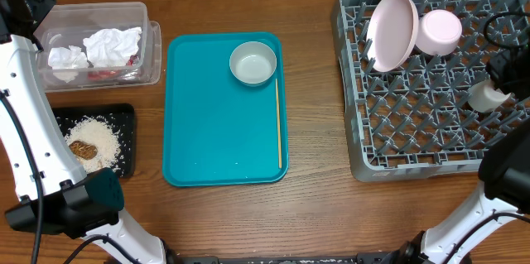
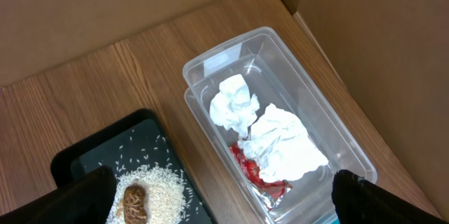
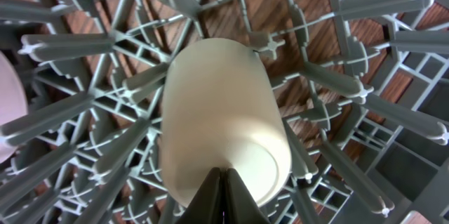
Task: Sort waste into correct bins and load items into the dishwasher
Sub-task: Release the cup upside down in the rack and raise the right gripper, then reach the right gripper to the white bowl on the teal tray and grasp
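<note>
The clear tub [image 1: 151,53] holds two crumpled white napkins [image 1: 112,45] and a red wrapper [image 2: 256,175]. The black tray [image 1: 124,119] holds rice crumbs [image 1: 99,138] and a brown biscuit piece [image 1: 80,149]. The grey-white bowl [image 1: 252,63] sits on the teal tray. In the grey dish rack [image 1: 414,132] the large plate [image 1: 392,31] stands on edge beside a small pink cup. My right gripper [image 3: 224,180] is shut on the white cup [image 3: 217,112], which lies tilted among the pegs [image 1: 484,96]. My left gripper [image 2: 224,199] is open and empty above the tub and black tray.
The large teal tray [image 1: 215,123] lies mid-table with a thin wooden stick [image 1: 277,123] along its right side. Cardboard walls [image 2: 365,41] stand behind the tub. The white left arm [image 1: 29,123] runs down the left edge.
</note>
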Motion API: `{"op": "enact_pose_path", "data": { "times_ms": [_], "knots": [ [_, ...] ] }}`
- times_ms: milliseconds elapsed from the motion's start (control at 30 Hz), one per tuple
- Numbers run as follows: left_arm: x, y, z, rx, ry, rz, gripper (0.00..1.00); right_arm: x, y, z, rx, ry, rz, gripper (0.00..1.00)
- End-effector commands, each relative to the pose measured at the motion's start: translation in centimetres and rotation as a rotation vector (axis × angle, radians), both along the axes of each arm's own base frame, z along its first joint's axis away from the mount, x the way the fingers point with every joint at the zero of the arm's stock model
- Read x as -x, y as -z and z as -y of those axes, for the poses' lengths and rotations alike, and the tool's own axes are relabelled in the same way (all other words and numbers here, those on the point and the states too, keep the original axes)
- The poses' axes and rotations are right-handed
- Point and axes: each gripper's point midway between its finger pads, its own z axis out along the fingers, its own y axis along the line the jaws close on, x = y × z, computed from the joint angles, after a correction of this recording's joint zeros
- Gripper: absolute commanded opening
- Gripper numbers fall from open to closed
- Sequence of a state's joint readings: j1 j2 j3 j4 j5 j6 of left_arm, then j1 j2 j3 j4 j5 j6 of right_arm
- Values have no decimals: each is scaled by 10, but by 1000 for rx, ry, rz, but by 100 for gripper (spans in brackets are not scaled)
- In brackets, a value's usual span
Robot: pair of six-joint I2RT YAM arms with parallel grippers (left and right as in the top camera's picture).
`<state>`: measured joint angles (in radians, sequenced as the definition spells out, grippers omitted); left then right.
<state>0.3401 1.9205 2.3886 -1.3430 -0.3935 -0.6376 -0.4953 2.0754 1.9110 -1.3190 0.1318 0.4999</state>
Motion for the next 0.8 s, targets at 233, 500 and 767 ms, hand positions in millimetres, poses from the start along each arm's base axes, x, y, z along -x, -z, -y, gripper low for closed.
{"op": "enact_pose_path", "data": {
  "times_ms": [233, 500, 767],
  "knots": [
    [-3, 3, 3, 5, -6, 3, 100, -6, 8, 23, 75, 26, 22, 4],
    [-3, 3, 3, 5, -6, 3, 100, -17, -10, 34, 132, 25, 65, 4],
    [-3, 3, 3, 5, -6, 3, 100, -41, -106, 11, 134, -29, 300, 4]
  ]
}}
